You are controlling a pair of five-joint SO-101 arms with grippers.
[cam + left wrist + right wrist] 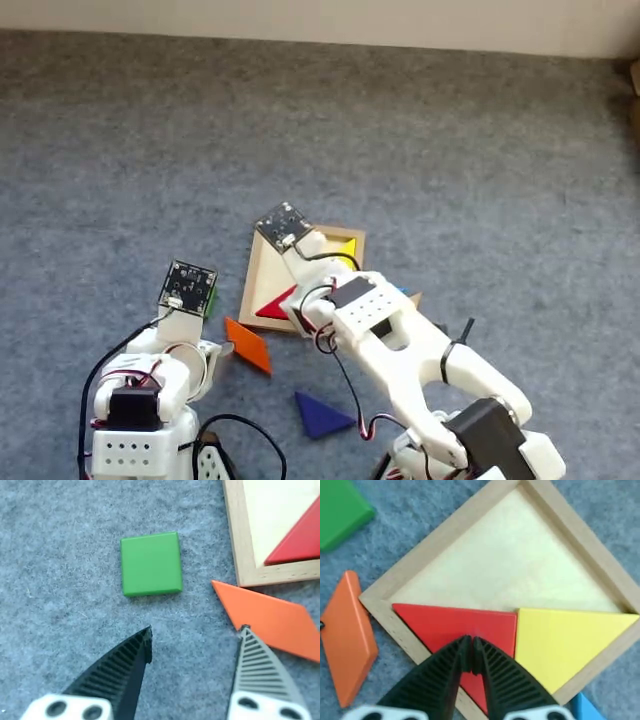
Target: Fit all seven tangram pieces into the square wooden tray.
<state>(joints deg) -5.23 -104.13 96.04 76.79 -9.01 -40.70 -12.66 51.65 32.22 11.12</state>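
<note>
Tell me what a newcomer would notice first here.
The red triangle and yellow triangle sit side by side in the wooden tray, with the right arm's shut jaws over the red one. A green square lies on the carpet ahead of the left arm's open jaws, an orange parallelogram by the tray's corner.

Grey carpet [450,150]; tray [250,285]; orange piece [248,345]

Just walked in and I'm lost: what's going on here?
Tangram pieces are going into a square wooden tray: a red triangle and a yellow triangle lie in it. The right tool, shut, sits over the red triangle. The left tool hangs open near a green square and an orange parallelogram, both outside the tray.
</note>
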